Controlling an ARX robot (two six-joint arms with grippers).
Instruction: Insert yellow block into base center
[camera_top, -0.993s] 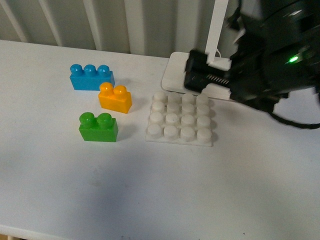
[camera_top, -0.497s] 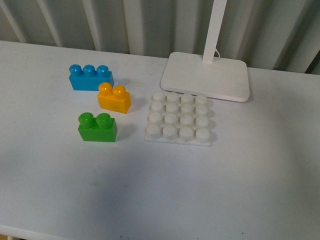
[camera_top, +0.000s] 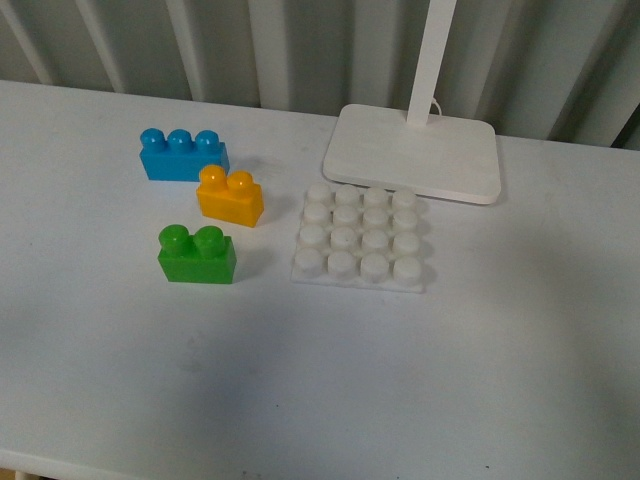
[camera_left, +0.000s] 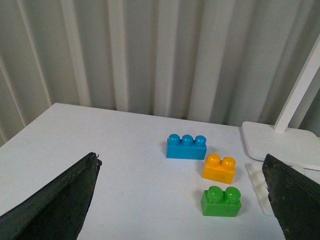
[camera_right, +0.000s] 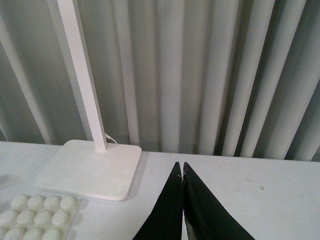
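The yellow block (camera_top: 230, 196) stands on the white table, left of the base (camera_top: 360, 238), a white plate with a grid of round studs. It also shows in the left wrist view (camera_left: 219, 168), with the base's edge (camera_left: 257, 186) beside it. Neither gripper shows in the front view. My left gripper (camera_left: 182, 192) is open and empty, its two dark fingers far apart, held back from the blocks. My right gripper (camera_right: 182, 172) is shut and empty, above the table to the right of the base (camera_right: 37, 211).
A blue three-stud brick (camera_top: 183, 154) lies behind the yellow block and a green two-stud brick (camera_top: 197, 254) in front of it. A white lamp foot (camera_top: 412, 152) with an upright pole stands behind the base. A ribbed grey wall closes the back.
A second ago my right arm hung over the lamp foot at the upper right of the front view. It has since left that view. The blocks and base have not moved.
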